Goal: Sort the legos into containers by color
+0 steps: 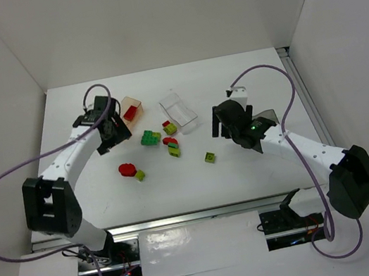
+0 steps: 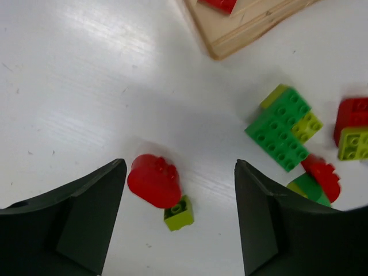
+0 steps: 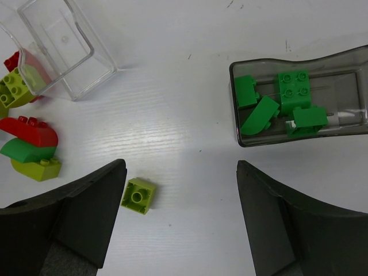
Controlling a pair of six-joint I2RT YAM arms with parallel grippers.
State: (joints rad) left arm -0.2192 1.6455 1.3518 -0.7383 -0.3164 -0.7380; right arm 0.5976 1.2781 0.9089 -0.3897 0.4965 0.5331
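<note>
From above, we are seeing the left gripper [image 1: 113, 130] hanging just beside the orange tub [image 1: 137, 102], which is holding one red brick [image 1: 130, 112]. The right gripper [image 1: 223, 122] is hovering between the clear tub [image 1: 178, 110] and the grey tub [image 1: 270, 117], which the arm is largely hiding. Loose legos [image 1: 149, 138] are lying in the middle of the table [image 1: 179, 189].

In the left wrist view, the jaws are standing apart with nothing between them. They are hanging above a rounded red piece [image 2: 154, 179] that is touching a small lime brick [image 2: 179, 213]. We are judging that red piece to be the next pick. The gripper would need to drop, close on it alone, and carry it to the orange tub, whose corner is showing at the top.

In the right wrist view, the jaws are also standing wide and empty. The grey tub is holding four green bricks [image 3: 293, 89]. A lone lime brick [image 3: 138, 195] is lying just beside the left jaw. We are reckoning this arm should shift left to centre on it, then carry it to the clear tub.
</note>
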